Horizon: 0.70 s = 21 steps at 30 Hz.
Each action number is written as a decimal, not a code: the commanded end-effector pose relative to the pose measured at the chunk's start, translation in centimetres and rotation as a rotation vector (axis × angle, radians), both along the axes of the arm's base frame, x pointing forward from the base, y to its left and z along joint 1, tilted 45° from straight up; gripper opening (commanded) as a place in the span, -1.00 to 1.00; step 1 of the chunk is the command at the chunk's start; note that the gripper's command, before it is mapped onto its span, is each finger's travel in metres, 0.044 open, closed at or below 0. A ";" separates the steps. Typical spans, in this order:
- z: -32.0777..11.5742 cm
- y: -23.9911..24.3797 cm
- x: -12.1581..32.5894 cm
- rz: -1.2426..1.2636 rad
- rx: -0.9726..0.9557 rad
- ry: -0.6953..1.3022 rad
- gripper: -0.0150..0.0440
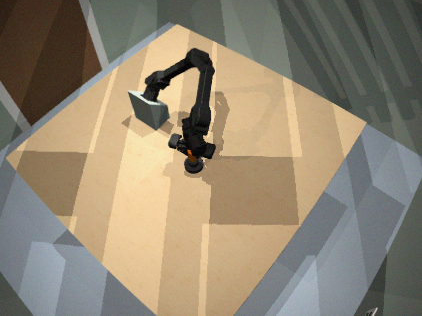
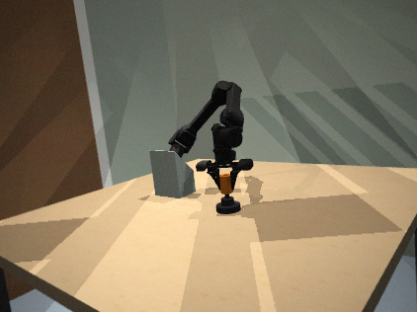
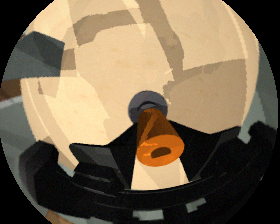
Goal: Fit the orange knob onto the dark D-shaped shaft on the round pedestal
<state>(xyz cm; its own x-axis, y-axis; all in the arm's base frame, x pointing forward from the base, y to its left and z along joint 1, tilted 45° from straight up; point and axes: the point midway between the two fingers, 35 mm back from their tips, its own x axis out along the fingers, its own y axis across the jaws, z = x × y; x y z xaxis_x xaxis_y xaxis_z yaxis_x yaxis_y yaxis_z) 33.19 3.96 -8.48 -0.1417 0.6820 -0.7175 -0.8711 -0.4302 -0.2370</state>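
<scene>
The orange knob [image 1: 190,154] [image 2: 226,184] [image 3: 160,151] is held upright between the fingers of my gripper [image 1: 192,152] [image 2: 226,186] [image 3: 151,123], which is shut on it. The dark round pedestal [image 1: 194,168] [image 2: 228,208] [image 3: 134,102] stands directly below the knob. In the exterior view the knob's lower end is above the pedestal, with a short dark piece, likely the shaft, in the gap. Whether the shaft's tip is inside the hole cannot be told. The wrist view shows the hole's opening in the knob's near end; the shaft's flat side is hidden.
A grey block with slanted sides [image 1: 150,114] [image 2: 167,176] [image 3: 35,55] stands at the arm's base, left of the pedestal in the top and exterior views. The wooden table [image 1: 135,228] [image 2: 148,255] carries bands of shadow. The arm arches over from the block.
</scene>
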 end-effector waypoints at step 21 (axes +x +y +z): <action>-0.1 0.1 0.0 -0.003 0.000 -0.005 -0.49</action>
